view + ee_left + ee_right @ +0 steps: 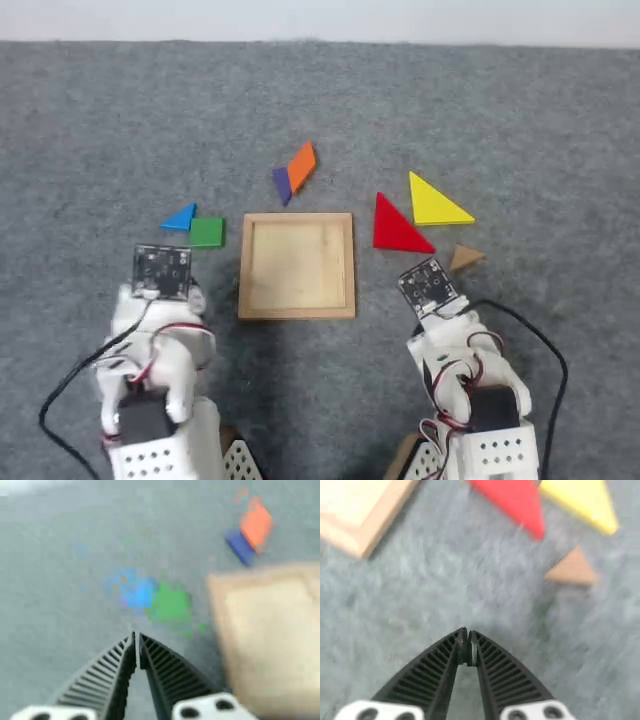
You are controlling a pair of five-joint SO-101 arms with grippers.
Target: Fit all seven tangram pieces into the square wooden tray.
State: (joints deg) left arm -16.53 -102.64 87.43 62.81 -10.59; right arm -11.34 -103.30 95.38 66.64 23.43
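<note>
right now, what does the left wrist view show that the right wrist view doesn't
Left wrist view's own: the blue triangle, green square, orange piece and dark blue piece, beyond the shut left gripper.
Right wrist view's own: the red triangle, yellow triangle and brown triangle, beyond the shut right gripper.
Shared: the wooden tray, just a corner of it in the right wrist view, and the grey carpet under everything.

Tray [297, 313] central, two pieces [206, 232] left, touching pair [301, 166] behind, three triangles [398, 228] right
</note>
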